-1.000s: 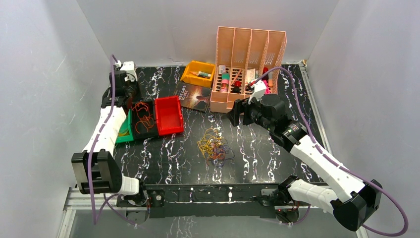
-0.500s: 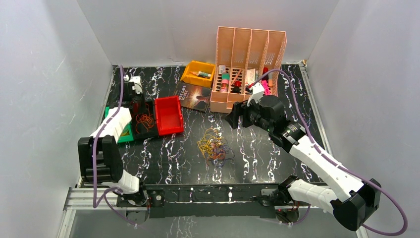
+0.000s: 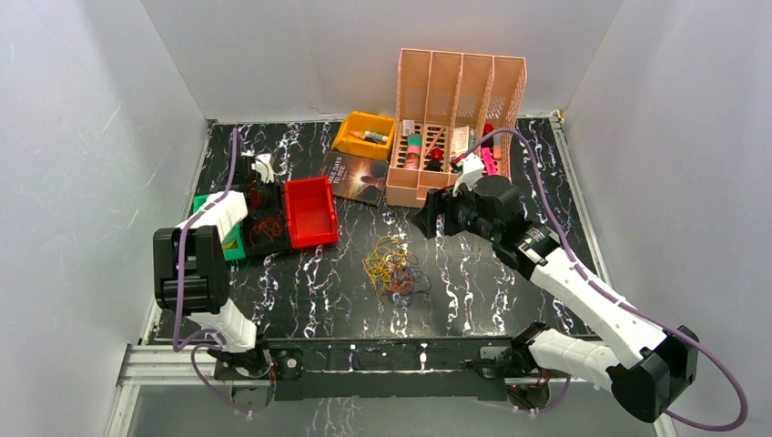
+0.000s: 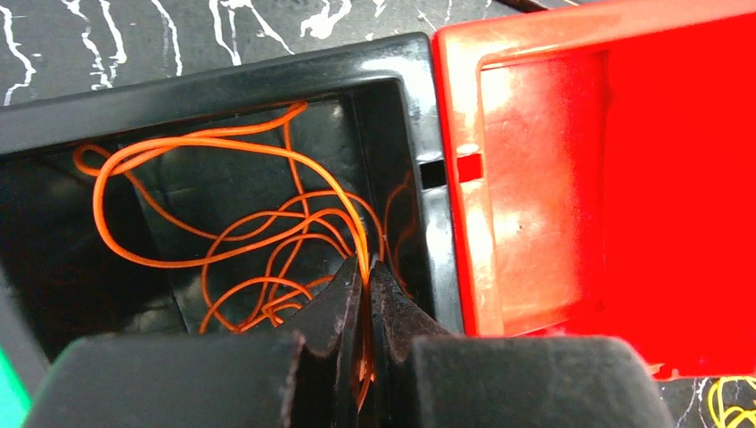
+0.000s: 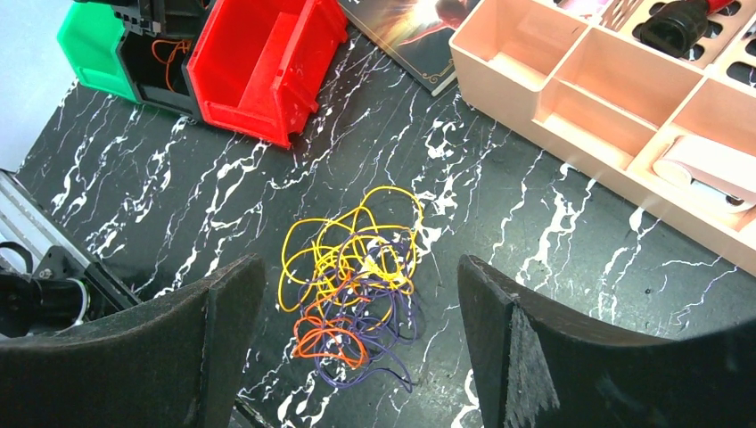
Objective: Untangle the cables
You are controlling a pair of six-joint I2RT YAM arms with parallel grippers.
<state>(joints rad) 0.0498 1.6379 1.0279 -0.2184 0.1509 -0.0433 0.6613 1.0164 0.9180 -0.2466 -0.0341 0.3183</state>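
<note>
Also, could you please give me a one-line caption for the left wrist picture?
Left tool pinching an orange cable, its loops inside the black bin, beside the red bin.

What the views hide or cut off

In the left wrist view the orange cable (image 4: pixel 223 234) vanishes between the closed fingers of the left pincer (image 4: pixel 364 269), which also cover the black bin's (image 4: pixel 223 80) near wall. The red bin (image 4: pixel 624 178) runs off the right edge, and only a scrap of yellow cable (image 4: pixel 735 406) shows in the near right corner. From above, the organiser's (image 3: pixel 460 59) contents are too small to name.

cable (image 4: pixel 276 218) seemingly in middle bin (image 4: pixel 223 85), tangle (image 3: pixel 391 266) on table (image 3: pixel 473 300)
</note>
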